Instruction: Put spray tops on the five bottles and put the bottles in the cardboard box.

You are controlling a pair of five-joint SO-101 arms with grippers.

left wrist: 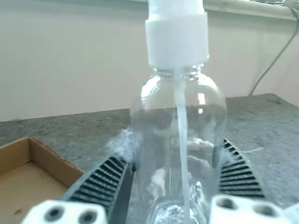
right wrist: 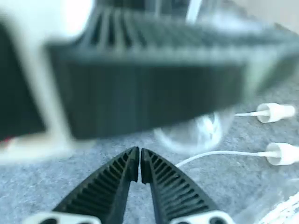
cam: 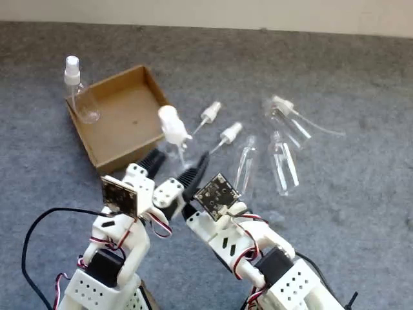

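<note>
high: left gripper holds an upright bottle just beside the cardboard box; capped bottle stands in box corner | left wrist: jaws clamped on the bottle's sides, spray top fitted | right wrist: right gripper closed, empty, near two loose tops

Worktop: grey, carpet-like covering. Wall: plain, pale, behind worktop. Cable: thin, running down wall.

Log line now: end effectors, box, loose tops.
left end effector: shut on held bottle | right end effector: shut, empty | cardboard box: capped bottle inside | loose spray tops: on table
</note>
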